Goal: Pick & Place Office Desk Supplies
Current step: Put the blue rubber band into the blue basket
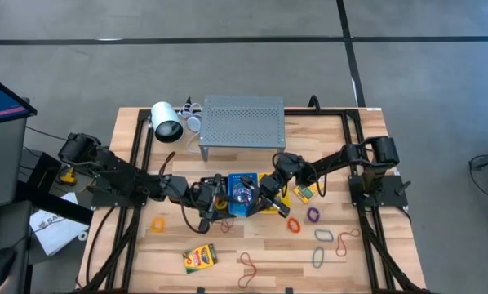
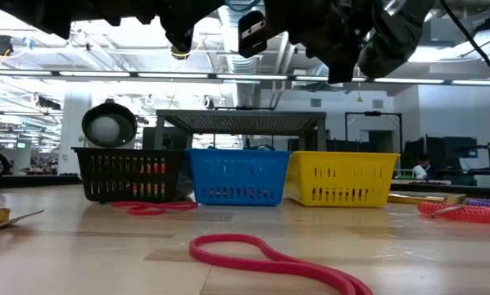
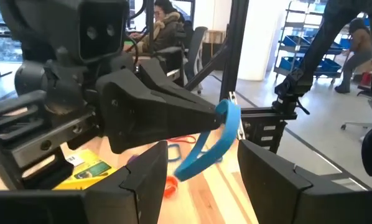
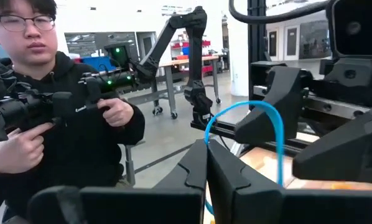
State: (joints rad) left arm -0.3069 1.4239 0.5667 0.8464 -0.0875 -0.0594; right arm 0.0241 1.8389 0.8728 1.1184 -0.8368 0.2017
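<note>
Low view: wooden table (image 2: 81, 246), red rubber band (image 2: 265, 254). Wrist views: right pincer (image 4: 206, 163) clamping blue band (image 4: 260, 112), left pincer (image 3: 201, 165) spread.

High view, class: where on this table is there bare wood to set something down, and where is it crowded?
Bare: the left strip between the frame rail and the crayon box, and between the crayon box and the purple band. Crowded: the middle, where both arms meet over the blue basket.

- No text, label, brand, number or sign can be read in any of the views.
- The crayon box (image 1: 199, 258) on the counter (image 1: 130, 269) bears print, but it is too small to read.
</note>
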